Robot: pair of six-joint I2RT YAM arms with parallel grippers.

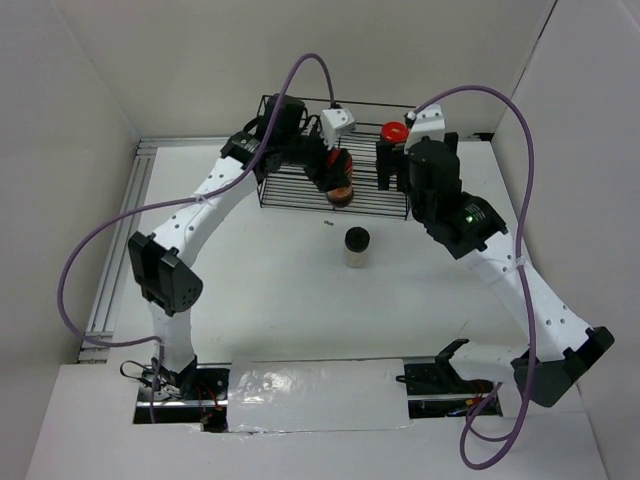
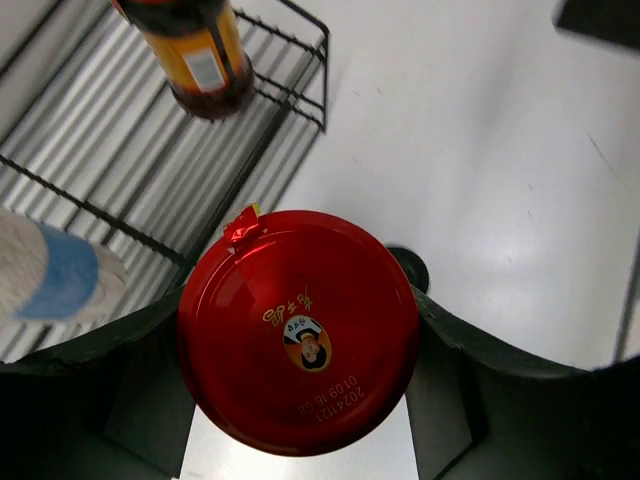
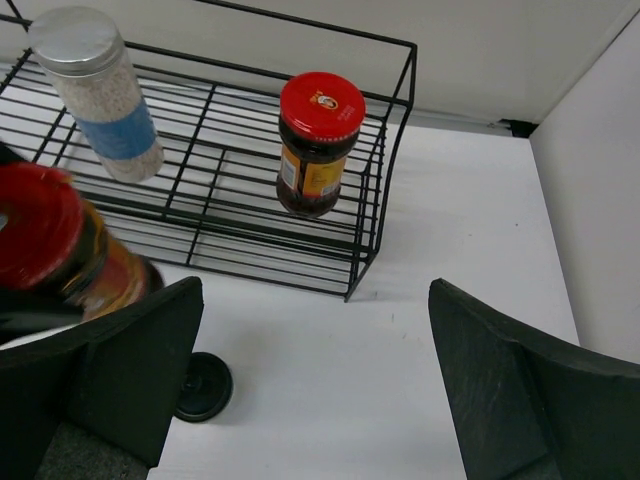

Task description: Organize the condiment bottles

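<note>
Nearest the robot, on the white table (image 1: 300,300), the black-capped bottle (image 1: 356,246) stands upright on its own. It's in front of the rack & apart from it, roughly btwn the two arms. Just beyond it the left gripper (image 2: 300,345) is clamped on the gripped jar (image 1: 341,182), a dark brown one w/ red lid & yellow label. In the left wrist view a dark finger (image 2: 130,380) sits tight against each side of the jar, under the lid that fills the middle of that view. From above the jar looks tilted, lid toward the far side, at the front edge of the black wire rack (image 1: 290,192). Can't tell whether its base touches the wires or the table, & in the right wrist view it's blurred. Just right of it the right gripper (image 3: 315,370) hangs w/ jaws spread wide & nothing btwn them, only bare table below. The black-capped bottle's cap shows low left in that view. Farther back, inside the rack, the racked jar (image 3: 318,140), same red lid & yellow label, stands upright near the right end, apart from the gripped jar. Left of it & a bit farther back the silver-capped bottle (image 3: 100,95), white w/ blue label, also stands upright on the wires. From above it's hidden.
</note>
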